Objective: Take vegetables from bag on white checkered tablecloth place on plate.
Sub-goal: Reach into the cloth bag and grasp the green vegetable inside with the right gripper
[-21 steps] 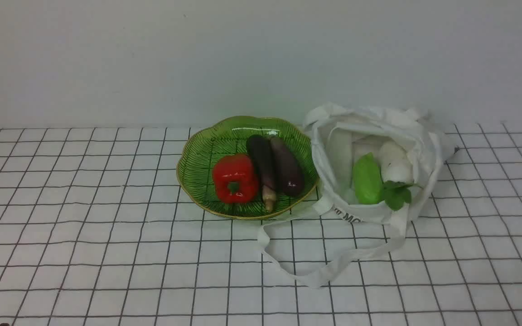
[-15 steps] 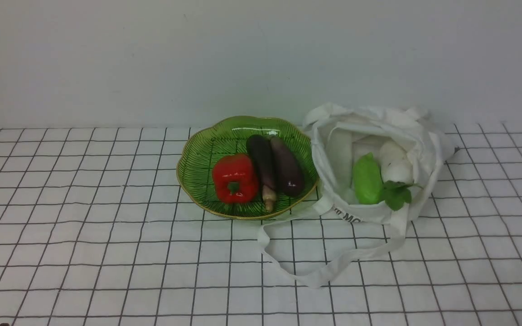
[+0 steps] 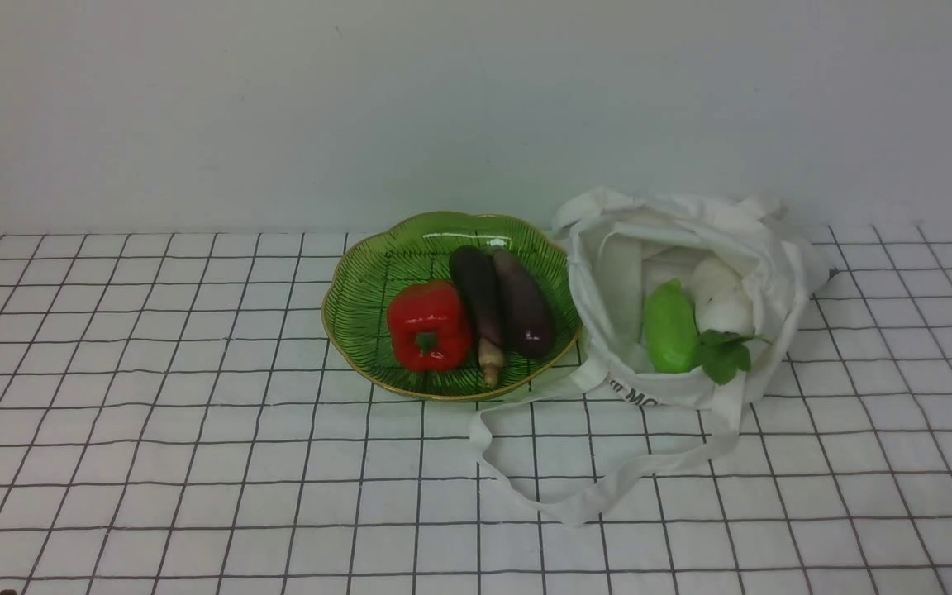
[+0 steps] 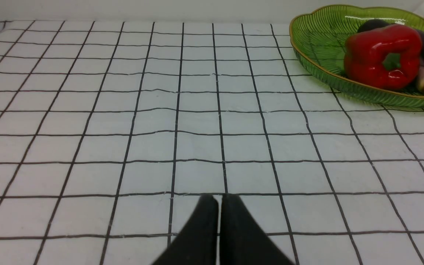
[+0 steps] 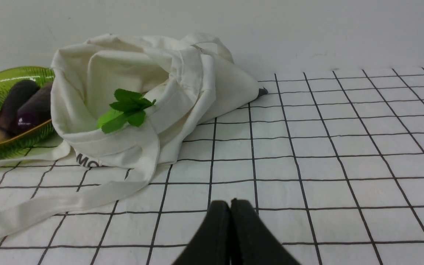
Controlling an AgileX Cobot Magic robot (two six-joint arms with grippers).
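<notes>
No change from earlier frames. Cucumber [image 3: 669, 330] and radish [image 3: 721, 302] lie side by side in open bag [image 3: 778, 268], just right of plate [image 3: 364, 289] holding pepper [image 3: 429, 325] and two eggplants [image 3: 499, 299]. Closed tight and empty: left pincer [image 4: 218, 201], right pincer [image 5: 230, 206], low over tablecloth [image 3: 195, 413].

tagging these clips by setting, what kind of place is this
Probably a staged tabletop test setup, not a real kitchen: a white checkered tablecloth against a bare wall, with a plate and a cloth bag.

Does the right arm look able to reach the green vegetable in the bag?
Probably yes: the bag gapes open, the green vegetable lies exposed inside, and only tablecloth separates the right gripper from it.
</notes>
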